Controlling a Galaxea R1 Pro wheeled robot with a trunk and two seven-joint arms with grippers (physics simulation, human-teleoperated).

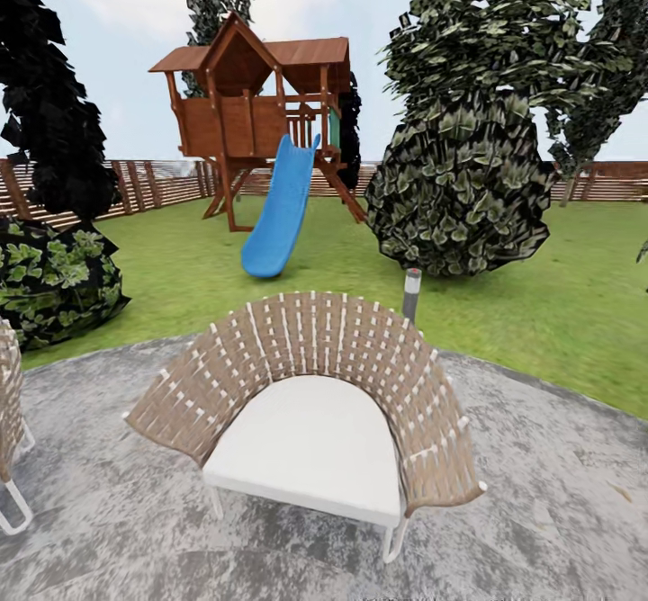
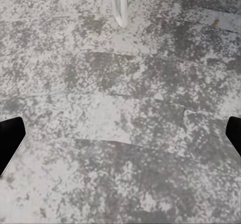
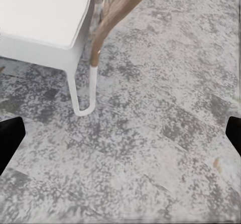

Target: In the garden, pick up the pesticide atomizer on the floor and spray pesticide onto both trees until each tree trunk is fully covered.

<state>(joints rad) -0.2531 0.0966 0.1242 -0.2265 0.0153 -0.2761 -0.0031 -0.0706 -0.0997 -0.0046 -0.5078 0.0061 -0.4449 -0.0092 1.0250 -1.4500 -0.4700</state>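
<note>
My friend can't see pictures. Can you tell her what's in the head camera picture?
A round woven chair with a white cushion sits on grey stone paving. Behind it, a green lawn holds a wooden playhouse with a blue slide and a big leafy bush. A brown slatted fence runs along the back.

Mottled grey stone paving [image 2: 125, 123] with faint slab seams spreads beneath the left gripper [image 2: 120, 138]. Its two black fingertips [image 2: 10, 141] sit far apart, jaws spread wide with nothing between them. Well beyond the jaws, a thin white looped chair leg [image 2: 118, 5] touches the paving.
</note>
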